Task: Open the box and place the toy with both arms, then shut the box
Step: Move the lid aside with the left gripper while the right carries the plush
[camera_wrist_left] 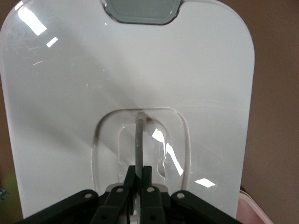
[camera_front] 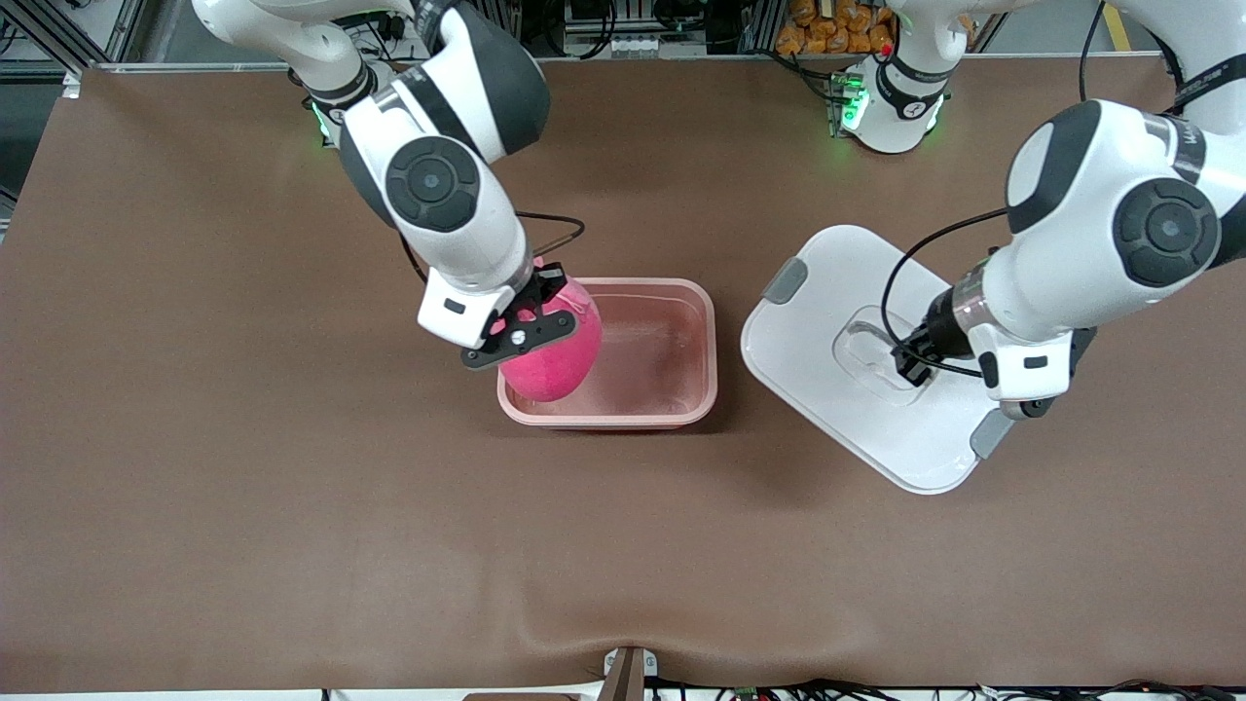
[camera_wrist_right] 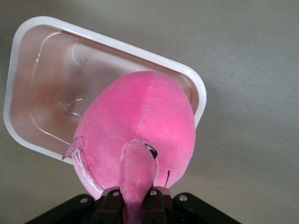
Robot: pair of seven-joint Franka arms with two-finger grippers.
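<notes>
Over the brown counter [camera_front: 195, 438] a white lid [camera_front: 827, 321] is held up in the air toward the left arm's end, well apart from every edge, with grey clips at two of its ends. Beside it, near the counter's middle, stands the open pink box [camera_front: 672, 331], lidless. The hot-pink plush toy [camera_front: 550, 355] hangs over the box's end toward the right arm's side, partly over its rim, held up by the right claw [camera_front: 521, 326], whose fingers are pinched on a fold of the plush. The left claw [camera_front: 905, 355] is down in the lid's recessed handle [camera_wrist_left: 140, 140], its fingers clamped tight on the thin handle bar.
</notes>
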